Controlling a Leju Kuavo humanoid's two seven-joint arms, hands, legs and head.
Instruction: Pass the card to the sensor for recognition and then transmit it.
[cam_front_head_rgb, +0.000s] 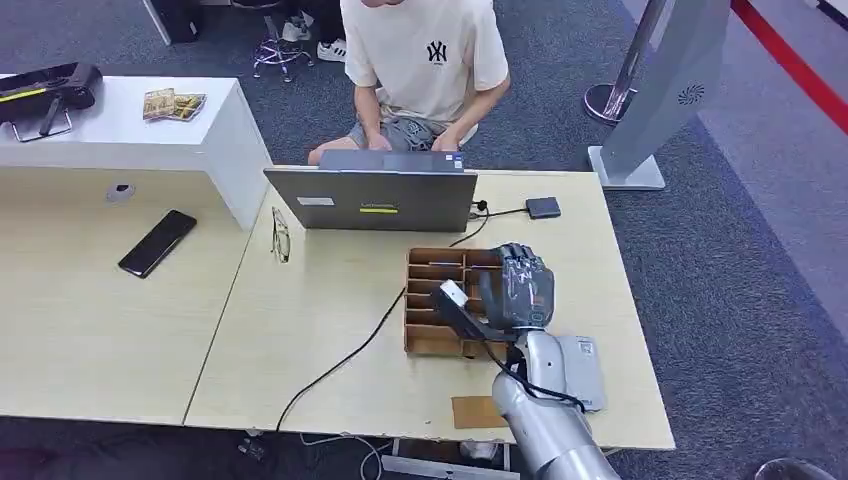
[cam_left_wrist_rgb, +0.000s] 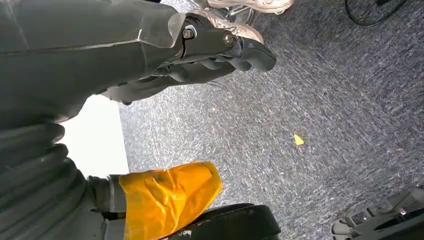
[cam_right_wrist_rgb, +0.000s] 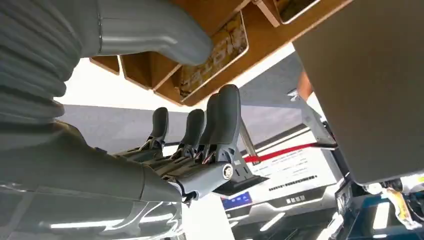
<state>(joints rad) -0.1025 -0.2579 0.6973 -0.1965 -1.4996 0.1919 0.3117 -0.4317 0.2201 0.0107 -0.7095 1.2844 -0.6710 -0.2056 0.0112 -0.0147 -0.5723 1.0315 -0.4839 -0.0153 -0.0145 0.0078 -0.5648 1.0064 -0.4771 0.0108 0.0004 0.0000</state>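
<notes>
Right hand (cam_front_head_rgb: 522, 285) being held over brown compartmented wooden card box (cam_front_head_rgb: 432, 300) on pale tabletop (cam_front_head_rgb: 330, 330), fingers (cam_right_wrist_rgb: 220, 120) apart, empty; card not yet picked, sensor pass and handover remaining.

You have: a matt pale wood-look table (cam_front_head_rgb: 330, 330), a brown wooden compartment box (cam_front_head_rgb: 428, 300), rough grey carpet (cam_left_wrist_rgb: 325, 100).

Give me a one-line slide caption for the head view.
Robot's right hand hovers over a wooden compartment box while a person works at a laptop.
</notes>
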